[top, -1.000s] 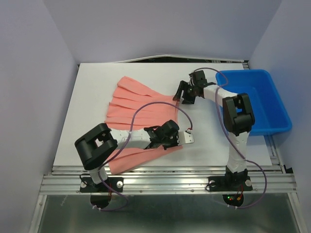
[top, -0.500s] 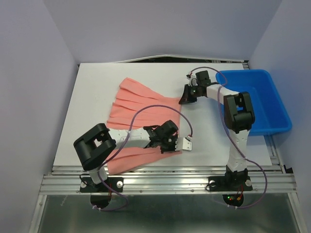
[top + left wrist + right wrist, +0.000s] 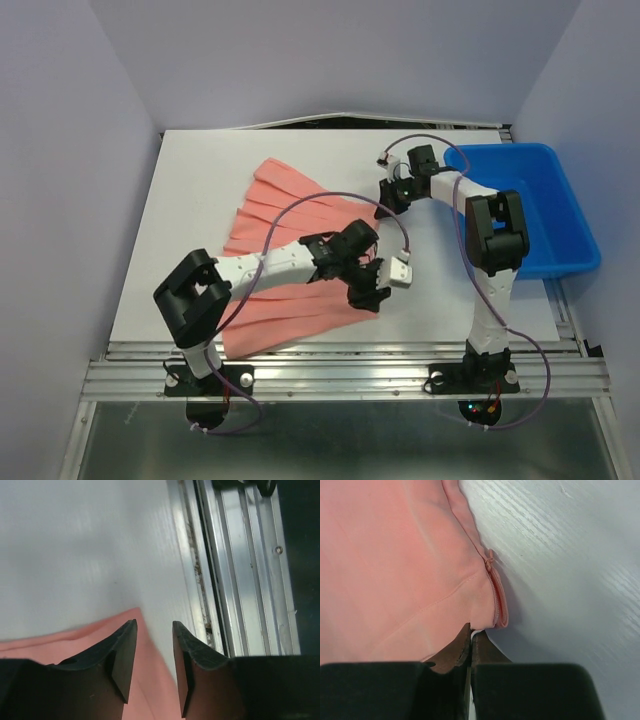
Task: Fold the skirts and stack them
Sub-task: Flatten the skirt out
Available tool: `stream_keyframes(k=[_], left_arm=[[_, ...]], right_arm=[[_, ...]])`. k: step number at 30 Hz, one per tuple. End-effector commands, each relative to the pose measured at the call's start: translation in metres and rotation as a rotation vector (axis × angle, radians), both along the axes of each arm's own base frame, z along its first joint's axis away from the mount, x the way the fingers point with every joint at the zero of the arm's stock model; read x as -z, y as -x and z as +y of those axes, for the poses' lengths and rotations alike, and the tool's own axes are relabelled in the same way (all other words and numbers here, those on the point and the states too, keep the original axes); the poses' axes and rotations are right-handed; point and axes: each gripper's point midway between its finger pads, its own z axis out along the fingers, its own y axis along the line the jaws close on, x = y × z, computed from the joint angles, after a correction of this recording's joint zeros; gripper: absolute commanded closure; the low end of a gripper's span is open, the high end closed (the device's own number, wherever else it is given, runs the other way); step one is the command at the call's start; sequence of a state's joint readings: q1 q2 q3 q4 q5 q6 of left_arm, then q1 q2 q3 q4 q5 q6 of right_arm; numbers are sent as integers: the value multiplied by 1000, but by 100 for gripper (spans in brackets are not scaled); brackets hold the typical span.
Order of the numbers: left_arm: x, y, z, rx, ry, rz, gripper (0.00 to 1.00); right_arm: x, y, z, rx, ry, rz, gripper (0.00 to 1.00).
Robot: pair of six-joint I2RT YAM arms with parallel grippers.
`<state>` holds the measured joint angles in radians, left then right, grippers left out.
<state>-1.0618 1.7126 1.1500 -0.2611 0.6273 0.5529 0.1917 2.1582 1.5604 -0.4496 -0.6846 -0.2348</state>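
Release at the near side: the left gripper (image 3: 372,290) sat low on the skirt's near right corner a second ago. Now it has swung out past that corner, fingers parted, nothing between them, only pink cloth edge and white table (image 3: 190,180) underneath. I read it as a let-go, so the near corner is down again and no fold is made yet.

The skirt (image 3: 290,215) lies spread mid-table. It is salmon pink, with long pleats running from a narrow waist at right to a wide hem at left, the hem strips splayed.

On the far side the right gripper (image 3: 392,192) has edged rightward, fingers clamped on the waist corner beside the zip (image 3: 496,600). A blue bin (image 3: 560,210) sits beyond, far right.
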Motion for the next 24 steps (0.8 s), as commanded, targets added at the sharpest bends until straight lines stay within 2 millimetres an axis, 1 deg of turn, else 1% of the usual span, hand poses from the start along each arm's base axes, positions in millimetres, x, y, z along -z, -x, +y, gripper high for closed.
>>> stream_keyframes(k=[1, 2, 3, 4, 5, 6, 7, 8, 9, 10, 11, 12, 13, 14, 15, 16, 18, 19, 20, 21, 22, 23, 24], left_arm=[[-96, -83, 16, -258, 188, 82, 57], [-98, -100, 26, -310, 186, 72, 58], [-97, -115, 37, -358, 173, 54, 59], [-91, -133, 53, -428, 132, 16, 61], [-81, -153, 75, -488, 101, -15, 62], [-68, -157, 93, -519, 33, -27, 62], [-57, -159, 105, -512, -16, -40, 63], [-42, -159, 118, -434, -74, -100, 66], [-28, -149, 131, -394, -145, -99, 68], [-20, -144, 138, -363, -173, -111, 68], [-6, -133, 151, -334, -219, -108, 69], [1, -126, 155, -304, -236, -111, 70], [11, -114, 159, -266, -259, -100, 71], [16, -107, 160, -244, -271, -85, 71], [22, -96, 155, -210, -284, -76, 72], [33, -85, 157, -188, -315, -54, 72], [44, -68, 151, -136, -344, -45, 73], [50, -58, 147, -103, -357, -44, 73], [61, -39, 142, -36, -395, -52, 73], [65, -30, 139, -6, -408, -56, 73], [70, -23, 134, 21, -415, -56, 74], [77, -9, 127, 60, -433, -37, 75], [79, -5, 123, 70, -437, -23, 76]], right_arm=[[-18, -9, -4, -36, 57, -101, 99], [-17, -15, -5, -25, 69, -117, 99], [-15, -20, -6, -18, 77, -125, 99], [-17, -25, -2, -23, 83, -145, 99], [-9, -30, -4, -16, 101, -143, 99], [-13, -38, -3, -14, 104, -163, 99], [-13, -42, -3, -10, 108, -169, 99], [-6, -44, -1, -13, 124, -162, 99], [-6, -48, -1, -9, 128, -167, 99], [-5, -51, -1, -6, 133, -168, 99], [-5, -56, -1, -2, 136, -172, 99], [-5, -58, -1, 1, 138, -173, 99], [-8, -61, 0, 0, 135, -179, 99], [-7, -62, 1, -1, 134, -180, 99], [-6, -61, 1, -7, 131, -175, 99], [-6, -58, 2, -22, 125, -171, 99], [-11, -53, 3, -48, 118, -175, 99], [-12, -47, 8, -74, 115, -174, 98], [-9, -40, 7, -97, 121, -169, 97], [-9, -34, 12, -120, 124, -170, 96], [-10, -32, 10, -136, 132, -184, 96], [-15, -27, 15, -157, 134, -194, 96], [-14, -20, 19, -178, 140, -191, 96]])
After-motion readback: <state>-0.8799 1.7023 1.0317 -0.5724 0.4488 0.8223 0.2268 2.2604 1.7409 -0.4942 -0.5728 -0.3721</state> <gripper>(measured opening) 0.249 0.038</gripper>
